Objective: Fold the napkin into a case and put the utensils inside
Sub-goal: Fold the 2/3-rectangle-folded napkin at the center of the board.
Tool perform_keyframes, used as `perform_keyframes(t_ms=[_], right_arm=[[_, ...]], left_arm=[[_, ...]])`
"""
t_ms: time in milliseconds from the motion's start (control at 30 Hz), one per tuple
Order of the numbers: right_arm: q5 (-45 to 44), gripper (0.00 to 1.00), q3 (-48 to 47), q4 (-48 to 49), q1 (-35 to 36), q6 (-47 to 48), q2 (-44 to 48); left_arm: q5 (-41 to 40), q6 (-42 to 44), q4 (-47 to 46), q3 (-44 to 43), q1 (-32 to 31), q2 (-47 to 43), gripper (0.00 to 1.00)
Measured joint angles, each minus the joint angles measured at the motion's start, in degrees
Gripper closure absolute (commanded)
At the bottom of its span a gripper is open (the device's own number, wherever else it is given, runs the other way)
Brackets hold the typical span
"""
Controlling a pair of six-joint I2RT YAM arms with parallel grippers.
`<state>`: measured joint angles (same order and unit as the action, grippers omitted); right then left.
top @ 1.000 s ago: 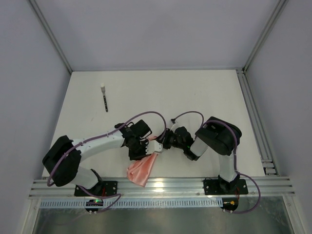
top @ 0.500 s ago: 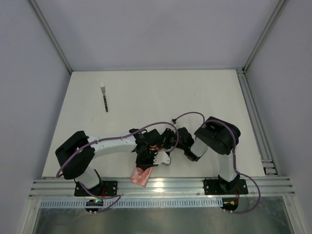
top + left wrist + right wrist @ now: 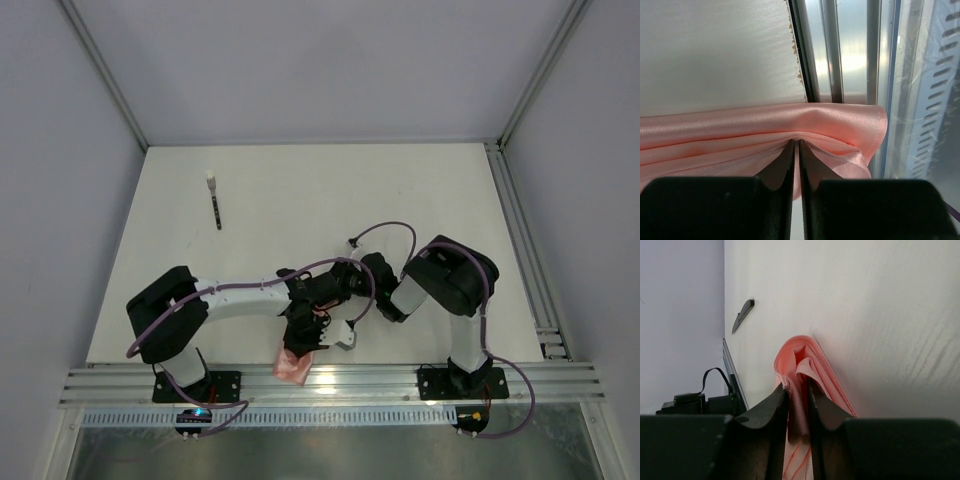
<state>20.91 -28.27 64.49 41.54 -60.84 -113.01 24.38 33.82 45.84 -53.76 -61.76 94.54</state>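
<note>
The napkin [image 3: 295, 362], bunched at the near edge of the worktop [image 3: 400, 190] — left pincer [image 3: 796, 142] clamped on a fold, right pincer [image 3: 797, 385] narrow around another, grip unclear — looks only part-folded, the one visible utensil [image 3: 215, 205] lying well apart.

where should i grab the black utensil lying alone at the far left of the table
Probably the black utensil at mid-handle, from straight above, jaws across its thin width: it lies flat, running near-to-far, with its white tip at the far end.
</note>
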Motion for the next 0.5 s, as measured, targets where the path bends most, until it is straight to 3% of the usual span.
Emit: perform_keyframes(t_ms=[167,500], right_arm=[[1.8,0.59,-2.7,-7.4,-1.1,4.9,3.5],[7.6,0.48,-4.2,-11.9,-1.5,7.4,4.7]], left_arm=[[1.3,0.1,0.0,-0.2,0.0,0.6,0.93],[1.7,-0.5,-0.1,-0.2,0.0,0.9,0.93]])
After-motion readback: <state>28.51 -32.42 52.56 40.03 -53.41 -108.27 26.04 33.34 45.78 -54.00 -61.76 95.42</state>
